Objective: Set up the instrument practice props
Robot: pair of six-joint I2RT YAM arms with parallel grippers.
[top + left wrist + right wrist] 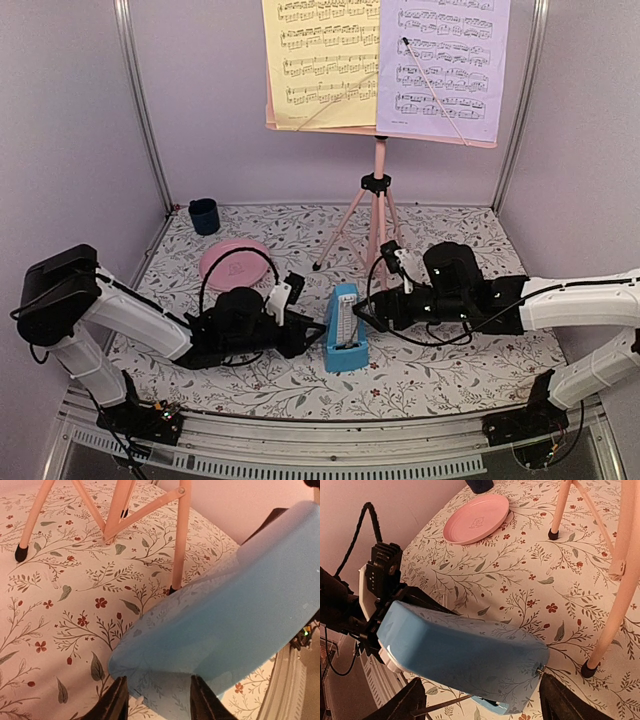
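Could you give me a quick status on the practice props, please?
Open: left claw, right claw, flanking upright metronome. On stand: yellow sheet, lavender sheet. Watch stand leg by right claw.

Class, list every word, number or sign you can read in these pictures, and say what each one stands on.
No text here can be read.
yellow sheet: printed music staves, too small to read.
lavender sheet: printed music staves, also too small.
metronome: pale scale on its face, marks too small to read.
pink plate: faint mark in its middle, too blurred to read.
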